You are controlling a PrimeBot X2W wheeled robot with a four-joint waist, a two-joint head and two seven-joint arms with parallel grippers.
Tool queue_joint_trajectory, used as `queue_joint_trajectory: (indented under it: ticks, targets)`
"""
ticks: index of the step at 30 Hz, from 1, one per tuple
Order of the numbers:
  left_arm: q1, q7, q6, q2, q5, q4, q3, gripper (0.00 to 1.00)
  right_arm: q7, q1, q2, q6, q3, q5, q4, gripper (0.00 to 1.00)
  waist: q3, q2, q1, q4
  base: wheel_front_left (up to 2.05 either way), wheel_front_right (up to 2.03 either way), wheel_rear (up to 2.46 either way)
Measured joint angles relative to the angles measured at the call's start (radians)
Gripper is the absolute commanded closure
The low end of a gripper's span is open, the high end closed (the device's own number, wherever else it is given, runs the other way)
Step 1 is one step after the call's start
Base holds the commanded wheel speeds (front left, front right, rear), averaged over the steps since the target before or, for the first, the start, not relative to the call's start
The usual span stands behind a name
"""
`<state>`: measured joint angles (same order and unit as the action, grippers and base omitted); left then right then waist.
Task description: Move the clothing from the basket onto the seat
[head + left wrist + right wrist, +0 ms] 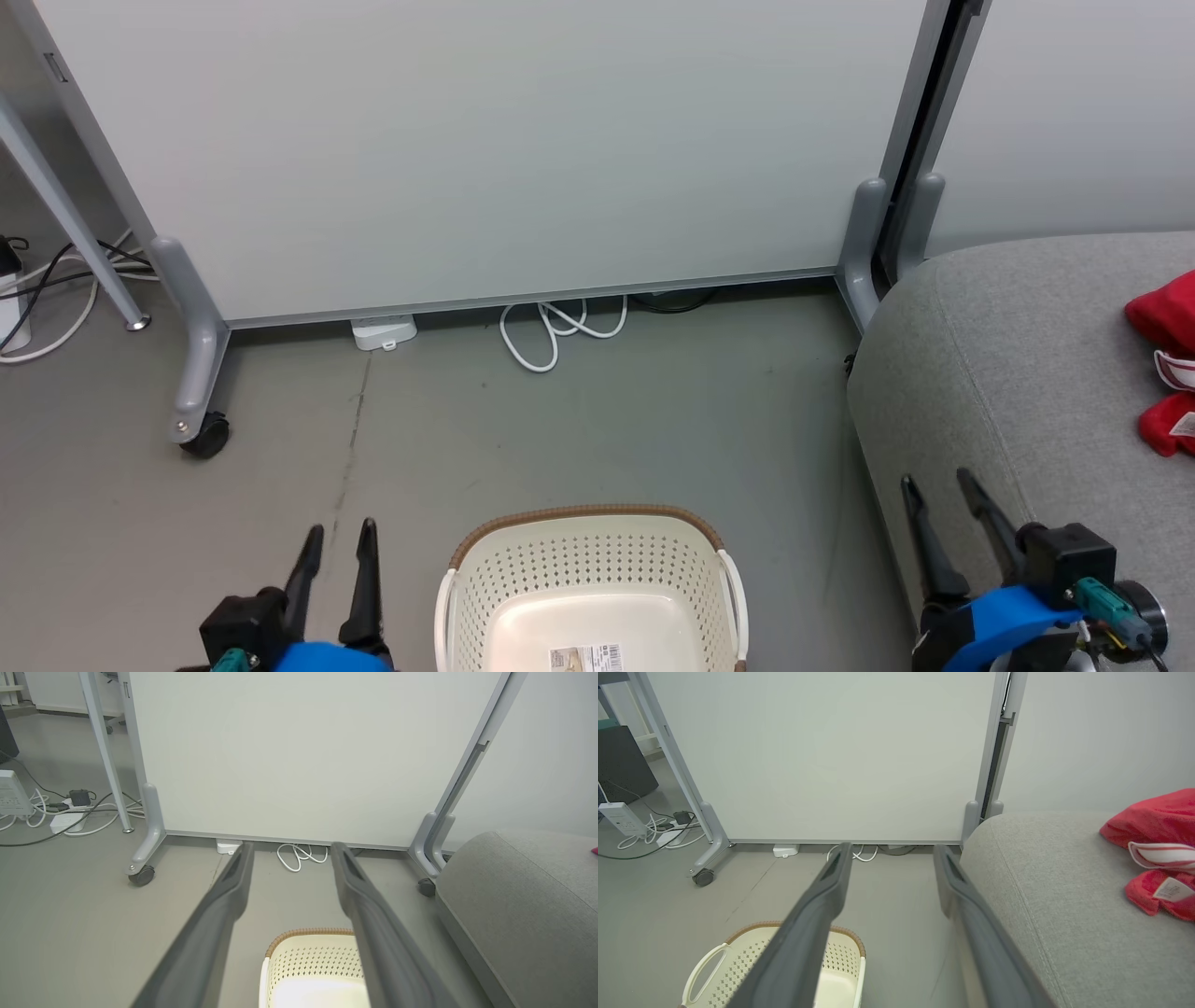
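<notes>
- Currently, the clothing (1162, 322) is lying in a red heap on the seat (1008, 373), at the head view's 3 o'clock edge, with white trim showing.
- The basket (588, 555) is sitting on the floor at 6 o'clock, well apart from the seat, its bottom label showing.
- The left gripper (341, 527) is hovering at 7 o'clock, jaws spread wide, gripping nothing.
- The right gripper (934, 478) is hovering at 5 o'clock by the seat's edge, jaws likewise wide, holding nothing.
- A white cable (560, 331) is lying at the basket's 12 o'clock, under the partition (467, 140).
</notes>
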<state>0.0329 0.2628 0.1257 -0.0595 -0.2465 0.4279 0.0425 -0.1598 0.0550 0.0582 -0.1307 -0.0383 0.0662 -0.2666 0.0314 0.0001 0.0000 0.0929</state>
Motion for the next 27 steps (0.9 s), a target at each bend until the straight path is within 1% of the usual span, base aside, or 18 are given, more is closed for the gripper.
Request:
queue_joint_trajectory:
  ticks: [9,27]
  targets:
    - [-0.058,-0.014,0.0,0.008,-0.011,0.071,0.001,1.0,0.011,-0.032,-0.006,0.0,-0.002,0.012,-0.079,1.0,-0.001,0.0,0.0,-0.001,0.0,0.0,0.0]
    - [-0.047,-0.096,0.0,0.009,-0.321,0.017,-0.032,1.0,0.071,-0.028,-0.007,0.0,-0.018,0.363,-0.062,1.0,-0.005,-0.0001,0.0001,-0.015,0.0,0.0,0.0]
